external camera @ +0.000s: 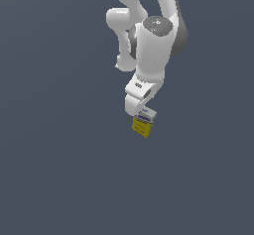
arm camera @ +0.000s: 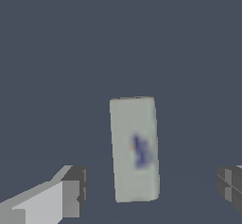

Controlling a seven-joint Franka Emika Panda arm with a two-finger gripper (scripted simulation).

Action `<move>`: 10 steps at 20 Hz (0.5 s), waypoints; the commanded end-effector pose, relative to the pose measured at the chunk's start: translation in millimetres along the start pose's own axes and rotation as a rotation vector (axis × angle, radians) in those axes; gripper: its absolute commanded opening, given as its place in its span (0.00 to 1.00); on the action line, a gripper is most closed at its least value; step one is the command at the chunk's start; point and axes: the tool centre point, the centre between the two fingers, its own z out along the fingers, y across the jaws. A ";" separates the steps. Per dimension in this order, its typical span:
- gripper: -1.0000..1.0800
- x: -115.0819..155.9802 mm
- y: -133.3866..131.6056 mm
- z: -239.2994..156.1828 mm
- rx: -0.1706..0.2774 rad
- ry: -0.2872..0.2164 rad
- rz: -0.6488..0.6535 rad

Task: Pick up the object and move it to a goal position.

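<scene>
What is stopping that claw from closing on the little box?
Nothing visible. In the wrist view the box lies between the open gripper's two fingers, with bare grey surface in the gaps on both sides.

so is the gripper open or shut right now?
Open. In the wrist view the gripper has its fingers set wide apart on either side of the box, with clear gaps, not touching it.
</scene>
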 end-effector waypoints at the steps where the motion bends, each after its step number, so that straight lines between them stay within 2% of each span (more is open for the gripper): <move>1: 0.96 2.8 -1.4 4.0 0.001 0.002 -0.035; 10: 0.96 5.4 -3.1 8.5 0.002 0.003 -0.068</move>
